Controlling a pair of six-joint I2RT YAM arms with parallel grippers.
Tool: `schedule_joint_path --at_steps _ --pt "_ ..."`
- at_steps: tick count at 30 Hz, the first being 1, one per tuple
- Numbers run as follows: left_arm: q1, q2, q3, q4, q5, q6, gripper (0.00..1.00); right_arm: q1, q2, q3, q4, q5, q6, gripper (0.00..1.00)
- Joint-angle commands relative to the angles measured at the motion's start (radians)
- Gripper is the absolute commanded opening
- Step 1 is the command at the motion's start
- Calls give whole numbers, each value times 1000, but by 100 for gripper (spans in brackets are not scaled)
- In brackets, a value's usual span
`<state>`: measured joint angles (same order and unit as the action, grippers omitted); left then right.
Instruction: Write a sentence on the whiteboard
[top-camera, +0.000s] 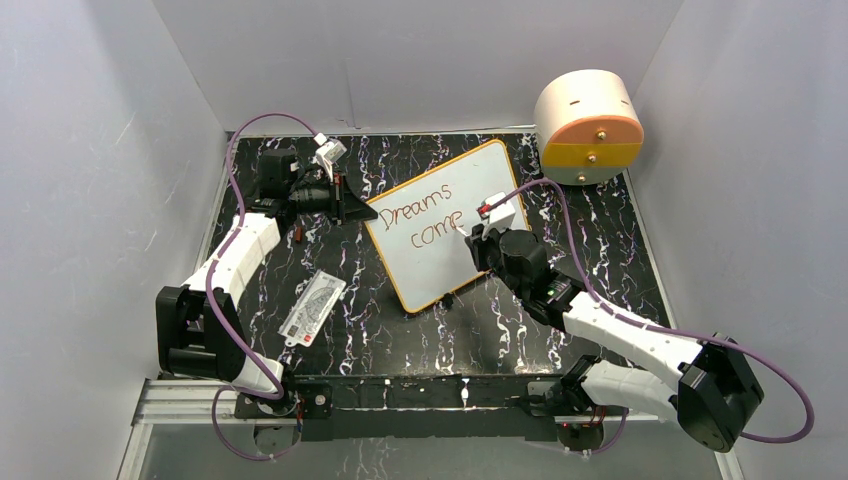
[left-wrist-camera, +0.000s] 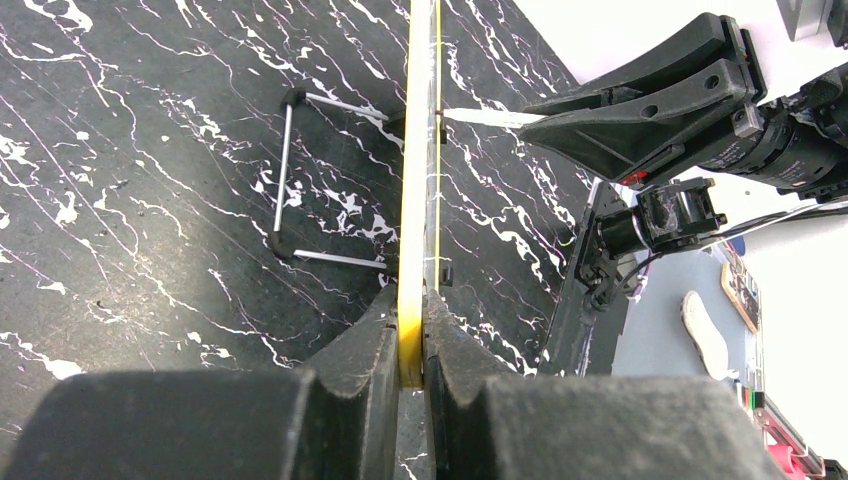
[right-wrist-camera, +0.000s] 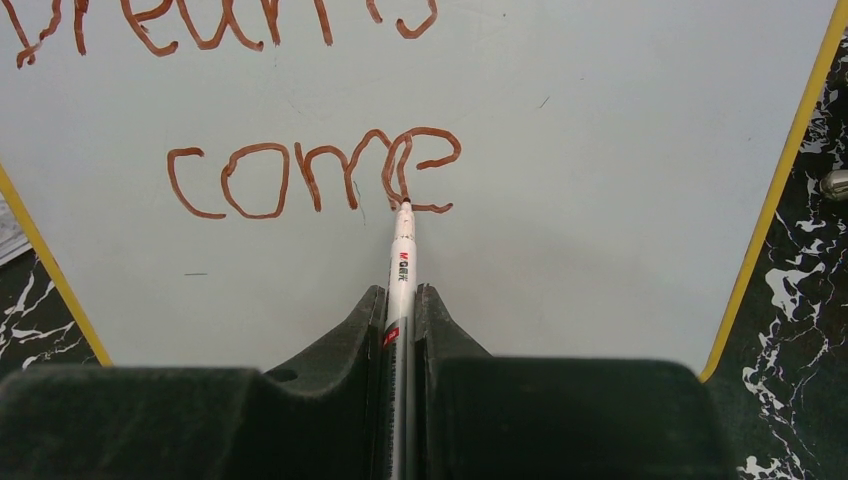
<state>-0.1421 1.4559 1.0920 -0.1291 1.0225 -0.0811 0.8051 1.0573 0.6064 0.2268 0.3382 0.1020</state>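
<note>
Right pincer (right-wrist-camera: 400, 325) pinches a white marker (right-wrist-camera: 402, 255), tip touching the last "e" of "come". The sentence (top-camera: 425, 215) reads "Dreams come". The whiteboard (top-camera: 440, 265) sits skewed at the centre of the bench (top-camera: 480, 330). At its 9 o'clock corner, the left pincer (left-wrist-camera: 410, 350) clamps the yellow frame.
</note>
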Motion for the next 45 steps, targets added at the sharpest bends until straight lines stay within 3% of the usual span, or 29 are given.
schedule_joint_path --at_steps 1,19,31,45 --pt "-36 50 -28 -107 -111 73 0 -5 -15 -10 10 36 -3 0" --pt "-36 48 2 -130 -166 76 0 -5 -44 5 19 55 -35 0" --pt "-39 -60 -22 -79 -228 -63 39 9 -78 16 20 20 -33 0" --pt "-117 -350 -459 435 -439 -533 43 71 -133 -7 26 32 -14 0"
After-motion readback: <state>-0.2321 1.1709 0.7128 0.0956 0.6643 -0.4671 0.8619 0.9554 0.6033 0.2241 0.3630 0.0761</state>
